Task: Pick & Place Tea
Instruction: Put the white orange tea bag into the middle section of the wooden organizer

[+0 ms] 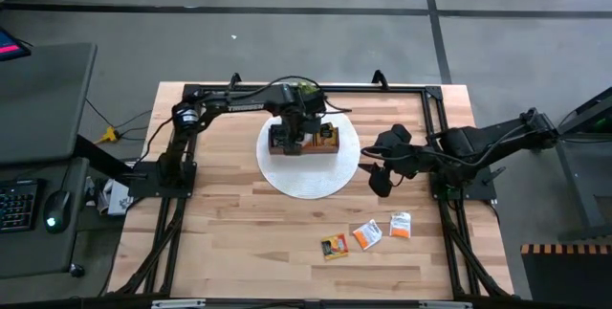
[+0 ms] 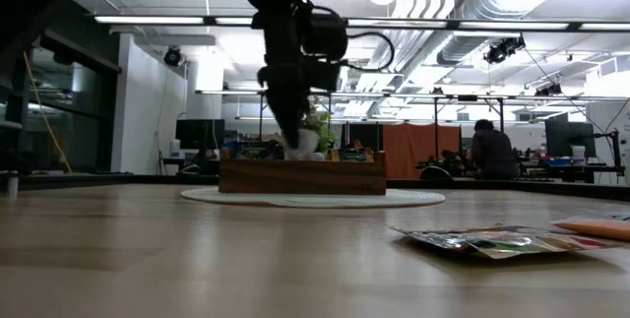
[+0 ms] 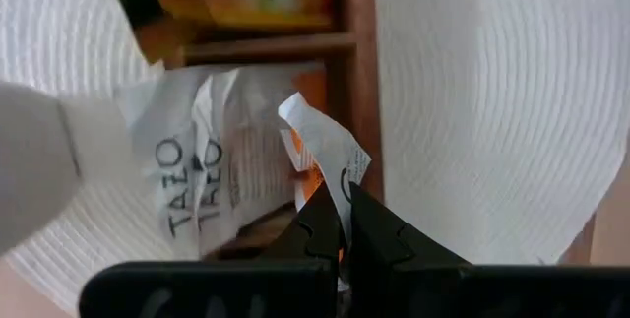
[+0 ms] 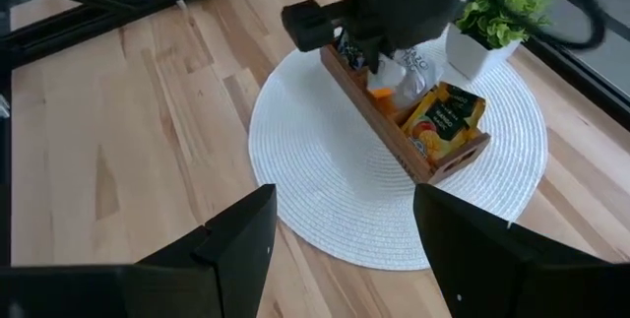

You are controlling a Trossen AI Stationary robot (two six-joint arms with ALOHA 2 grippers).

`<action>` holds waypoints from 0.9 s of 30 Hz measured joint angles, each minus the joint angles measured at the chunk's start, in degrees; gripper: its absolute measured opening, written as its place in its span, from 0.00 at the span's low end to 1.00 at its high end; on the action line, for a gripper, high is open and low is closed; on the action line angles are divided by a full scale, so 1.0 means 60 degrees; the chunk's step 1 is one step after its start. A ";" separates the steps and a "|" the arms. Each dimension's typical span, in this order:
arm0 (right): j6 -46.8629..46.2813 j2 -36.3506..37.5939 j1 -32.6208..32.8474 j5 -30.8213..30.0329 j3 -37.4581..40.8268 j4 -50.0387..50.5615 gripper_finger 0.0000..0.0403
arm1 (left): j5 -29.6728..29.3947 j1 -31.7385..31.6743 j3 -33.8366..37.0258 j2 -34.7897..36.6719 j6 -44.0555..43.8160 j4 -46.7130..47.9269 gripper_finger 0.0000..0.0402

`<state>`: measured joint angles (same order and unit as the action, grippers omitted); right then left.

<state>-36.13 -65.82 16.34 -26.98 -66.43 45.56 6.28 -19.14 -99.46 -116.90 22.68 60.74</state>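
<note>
Left gripper (image 3: 340, 215) is clamped shut on the corner of a white sachet (image 3: 325, 146), right over the middle of the wooden tray (image 1: 304, 143). The sachet sticks out from the fingertips, crumpled and bent, with its long axis running roughly along the fingers. Under it in the tray's middle compartment are more white sachets (image 3: 212, 175), creased and tilted against the wall. The end compartment next door holds orange sachets (image 4: 445, 121) standing on edge.

The tray sits near the centre of the round white mat (image 1: 330, 180), its long axis across the table. Bare mat is clear all round it except the back side, where the potted plant (image 4: 497, 13) stands just beside the tray.

Right gripper (image 4: 340, 234) is part open and holds nothing. It hangs above the table off the mat's right edge, pointing at the tray, well apart from it.

Three loose sachets lie flat on the table in front of the mat, to the right: a dark one (image 1: 334, 246), an orange-and-white one (image 1: 366, 234) and another orange-and-white one (image 1: 400, 225), in a loose row, near each other. Open wood all round them.
</note>
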 joint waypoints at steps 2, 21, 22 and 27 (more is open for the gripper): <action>-0.0016 0.0000 0.0000 0.0014 0.0000 0.0000 0.59 | 0.0022 0.0000 -0.0032 -0.0051 0.0000 -0.0189 0.00; -0.0096 -0.0004 0.0000 0.0130 0.0000 0.0000 0.59 | -0.0891 0.0004 -0.0034 -0.0331 -0.0324 -0.0464 0.08; -0.0096 -0.0004 -0.0002 0.0135 0.0001 0.0009 0.59 | -0.0861 0.0004 -0.0034 -0.0331 -0.0328 -0.0457 0.10; -0.0096 -0.0004 0.0000 0.0160 0.0004 0.0011 0.59 | -0.0854 0.0004 -0.0037 -0.0331 -0.0328 -0.0457 0.27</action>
<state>-36.71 -65.84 16.34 -26.02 -66.41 45.63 1.16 -19.11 -99.68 -118.89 20.71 58.00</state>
